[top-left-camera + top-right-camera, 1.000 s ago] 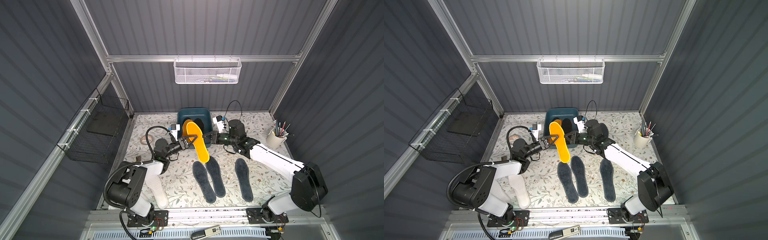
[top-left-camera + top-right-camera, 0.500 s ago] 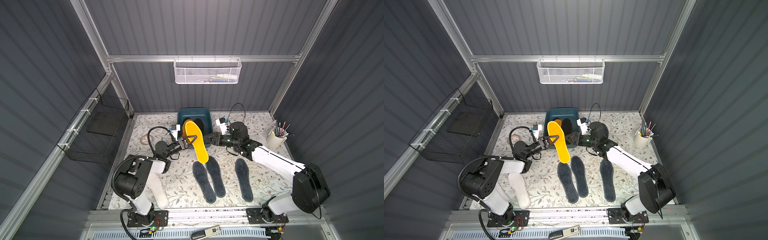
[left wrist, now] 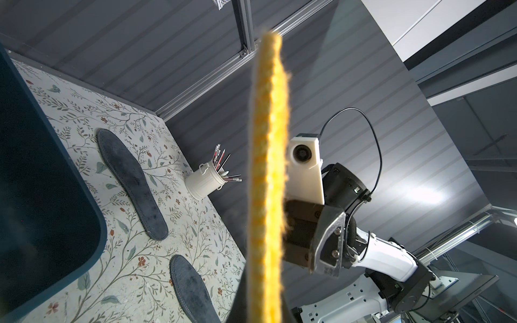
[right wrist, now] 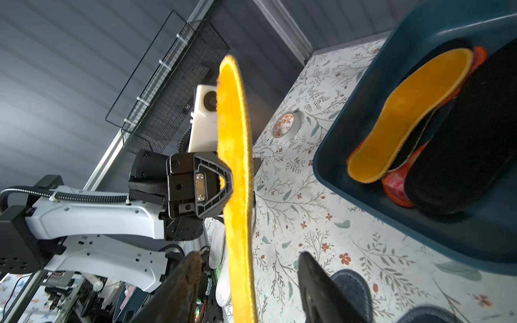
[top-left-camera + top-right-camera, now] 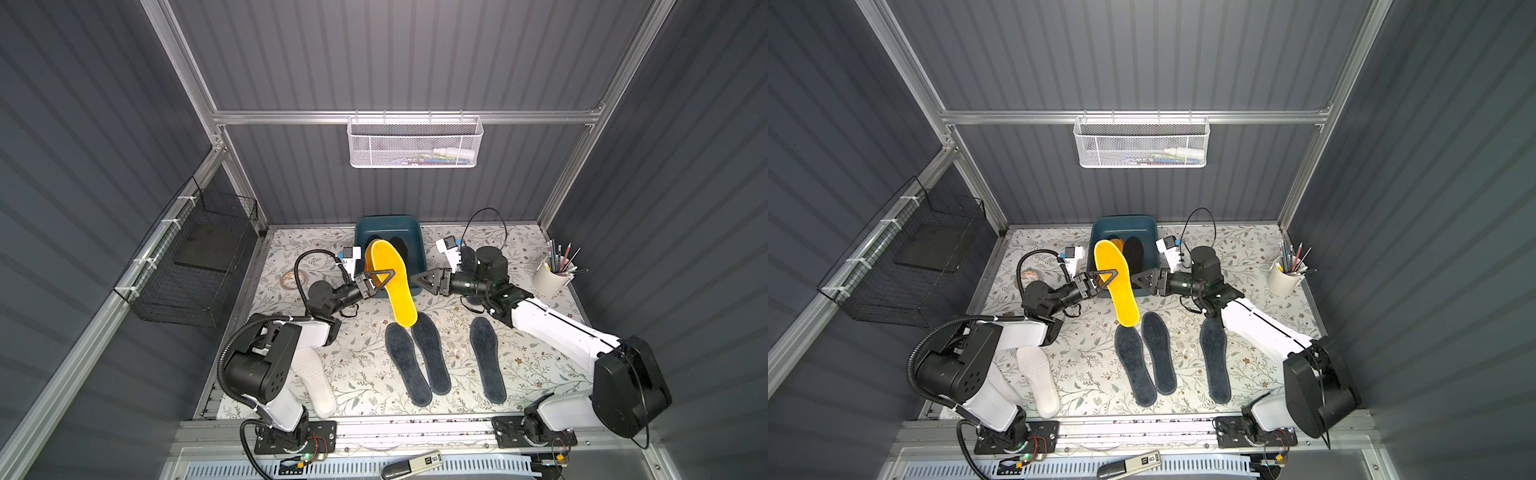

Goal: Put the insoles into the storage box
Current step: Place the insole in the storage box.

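The flower-printed tabletop (image 5: 519,365) carries the shallow dark teal plastic storage box (image 5: 384,222) at its far middle. Three fuzzy dark grey-blue insoles (image 5: 430,357) and a white textured insole (image 5: 318,386) lie flat nearer the robot. Inside the box an orange-yellow insole (image 4: 411,112) rests on darker ones. The long bright yellow fuzzy insole (image 5: 390,286) is held on edge in the air near the box's front; whether its far end overhangs the rim I cannot tell. The left gripper (image 5: 386,277) is clenched on its middle. The right gripper (image 5: 412,279) is released, its open jaws just short of the insole's edge, not pinching it. The step looks like carrying it in. The right arm should back clear; the left should then roll the insole flat, align it lengthwise with the box, lower it onto the stack and only then let go, since the box seems barely insole-long.
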You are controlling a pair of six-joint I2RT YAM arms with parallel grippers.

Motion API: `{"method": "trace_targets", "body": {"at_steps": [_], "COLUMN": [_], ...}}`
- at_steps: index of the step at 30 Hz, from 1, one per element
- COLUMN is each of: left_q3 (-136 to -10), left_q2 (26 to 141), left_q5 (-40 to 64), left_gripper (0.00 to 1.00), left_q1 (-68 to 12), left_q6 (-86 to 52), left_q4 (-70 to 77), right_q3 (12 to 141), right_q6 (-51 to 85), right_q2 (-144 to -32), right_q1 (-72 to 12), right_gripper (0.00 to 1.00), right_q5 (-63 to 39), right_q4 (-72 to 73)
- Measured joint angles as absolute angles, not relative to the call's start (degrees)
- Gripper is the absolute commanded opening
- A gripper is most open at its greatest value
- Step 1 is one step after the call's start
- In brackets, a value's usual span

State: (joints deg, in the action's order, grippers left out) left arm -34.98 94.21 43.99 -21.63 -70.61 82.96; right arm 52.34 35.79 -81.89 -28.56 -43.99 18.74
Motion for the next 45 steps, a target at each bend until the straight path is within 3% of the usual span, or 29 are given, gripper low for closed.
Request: {"method": "trace_targets", "body": {"at_steps": [5,10,14,15,18,21,28,35,45], "left_q3": [-35.35,-35.42,-35.53,-35.57,-35.59,-35.62,-35.66,-39.38,-37.17], "left_q2": [94.21,94.21,94.06,93.8,92.38,89.91,78.39,61.52,48.03], "left_q5": [44.25,44.31,44.56,44.58,44.64,44.6,40.93,21.32,2.59], "left_gripper": [0.0,0.0,0.08,0.16,0.54,0.98,1.0,1.0,1.0], "left_q1": [-21.54,-21.52,-21.43,-21.28,-21.26,-21.26,-21.26,-21.26,-21.26], "left_q6": [-70.59,-70.59,-70.41,-70.13,-68.6,-66.54,-55.75,-38.61,-32.49], "left_q4": [82.24,82.11,81.03,80.49,78.19,74.35,55.18,19.35,-4.78], "right_q3": [52.34,52.42,52.56,52.6,53.34,55.09,61.14,69.06,83.05], "right_q6": [36.21,37.98,38.96,39.0,38.79,38.5,37.87,37.89,35.81], "right_q2": [-84.4,-86.17,-86.59,-86.59,-86.59,-86.59,-87.46,-95.35,-110.21], "right_q1": [-31.22,-33.15,-33.54,-33.54,-33.58,-33.54,-31.92,-27.22,-25.15], "right_gripper": [0.5,0.23,0.07,0.04,0.0,0.0,0.0,0.0,0.0], "right_q5": [-45.23,-46.09,-45.65,-45.43,-44.36,-42.17,-36.01,-31.59,-29.56], "right_q4": [19.68,21.69,21.8,21.58,20.36,18.24,10.92,6.72,2.28]}}
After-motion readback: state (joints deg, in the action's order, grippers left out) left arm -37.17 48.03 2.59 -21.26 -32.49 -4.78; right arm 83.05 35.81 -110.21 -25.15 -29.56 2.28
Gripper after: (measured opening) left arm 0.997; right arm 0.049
